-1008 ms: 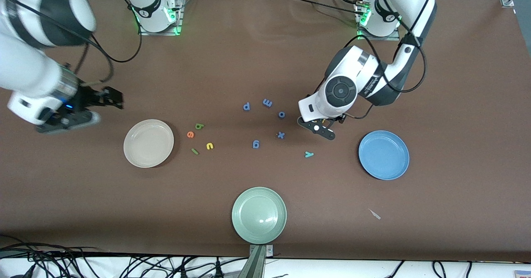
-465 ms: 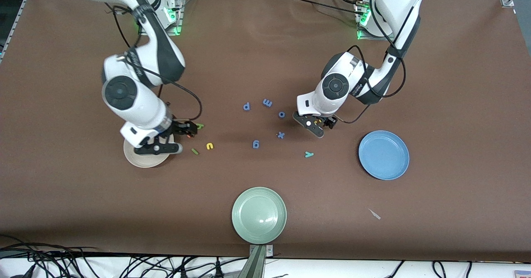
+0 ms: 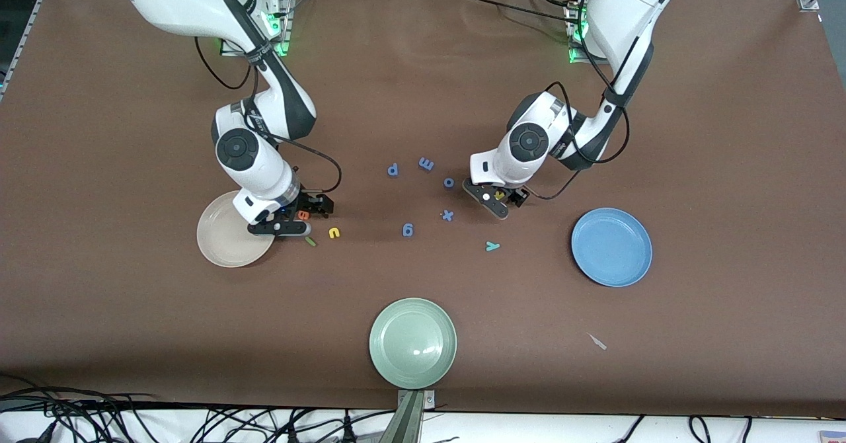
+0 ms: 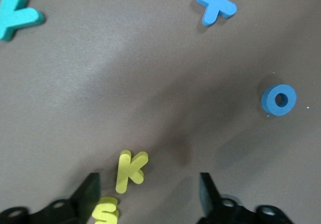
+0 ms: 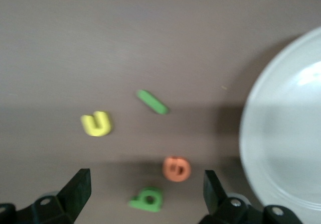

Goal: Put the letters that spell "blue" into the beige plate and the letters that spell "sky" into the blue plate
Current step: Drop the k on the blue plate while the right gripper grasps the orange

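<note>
The right gripper (image 3: 303, 215) hangs low over the counter (image 3: 423, 73) just beside the beige plate (image 3: 225, 238), on the side toward the left arm's end, with its jaws apart. In the right wrist view the orange e (image 5: 176, 168) and the olive-green b (image 5: 147, 199) lie between the two open fingers (image 5: 75, 191), neither letter touched. The green l (image 5: 152, 102) and the yellow u (image 5: 96, 123) lie on the bare counter a little apart from them, the u well clear of the plate rim. All four letters are outside the beige plate, which holds nothing.

The left gripper (image 3: 500, 196) is down near the middle of the counter, close to the blue o (image 3: 449, 182) and the blue x (image 3: 447, 215). Its jaws are apart too; the left wrist view shows the yellow k (image 4: 130, 170) and the yellow s (image 4: 105, 211) on the counter between the fingers (image 4: 206, 191), the s close against one finger and the k clear of both. The teal y (image 3: 492, 246) lies nearer the front camera than this gripper, well clear of the blue plate (image 3: 611, 247), which is bare.

The blue p (image 3: 392, 169), m (image 3: 426, 163) and g (image 3: 408, 230) lie scattered around the counter's middle. A pale green plate (image 3: 413, 343) sits nearest the front camera.
</note>
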Robot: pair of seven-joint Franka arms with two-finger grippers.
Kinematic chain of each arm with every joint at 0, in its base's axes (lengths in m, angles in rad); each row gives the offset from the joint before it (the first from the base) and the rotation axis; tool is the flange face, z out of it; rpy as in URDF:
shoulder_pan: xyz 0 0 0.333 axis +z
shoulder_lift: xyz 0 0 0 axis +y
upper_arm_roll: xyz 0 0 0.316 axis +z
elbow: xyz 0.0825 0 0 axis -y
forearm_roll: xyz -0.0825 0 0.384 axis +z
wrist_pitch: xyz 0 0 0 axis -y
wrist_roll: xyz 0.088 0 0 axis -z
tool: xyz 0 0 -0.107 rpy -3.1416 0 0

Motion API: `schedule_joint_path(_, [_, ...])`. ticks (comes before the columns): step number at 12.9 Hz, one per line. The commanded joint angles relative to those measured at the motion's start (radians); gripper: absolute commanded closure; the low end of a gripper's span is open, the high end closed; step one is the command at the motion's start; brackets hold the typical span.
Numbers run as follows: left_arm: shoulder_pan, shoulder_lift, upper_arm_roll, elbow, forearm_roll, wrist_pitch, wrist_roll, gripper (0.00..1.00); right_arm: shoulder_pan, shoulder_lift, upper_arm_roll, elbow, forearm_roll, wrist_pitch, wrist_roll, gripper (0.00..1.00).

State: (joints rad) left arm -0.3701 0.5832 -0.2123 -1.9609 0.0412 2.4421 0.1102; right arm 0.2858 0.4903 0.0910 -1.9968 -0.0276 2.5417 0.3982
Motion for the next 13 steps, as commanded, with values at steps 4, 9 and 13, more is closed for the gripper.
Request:
schedule_joint_path(4, [-0.003,0.01,0.008,0.01,0.055,0.011,0.014,0.81,-0.046,0.005,0.018,-0.105,-0.028,0.149,-0.016,0.05])
schedule_joint_path(9, [0.022,-0.042,0.011,0.019,0.059,-0.023,0.016,0.95,-0.043,0.046,0.018,-0.07,-0.043,0.152,-0.015,0.2])
schedule_joint_path(13, [0.118,-0.115,0.016,0.117,0.059,-0.259,0.078,0.91,-0.043,0.063,0.018,-0.062,-0.069,0.16,-0.009,0.47])
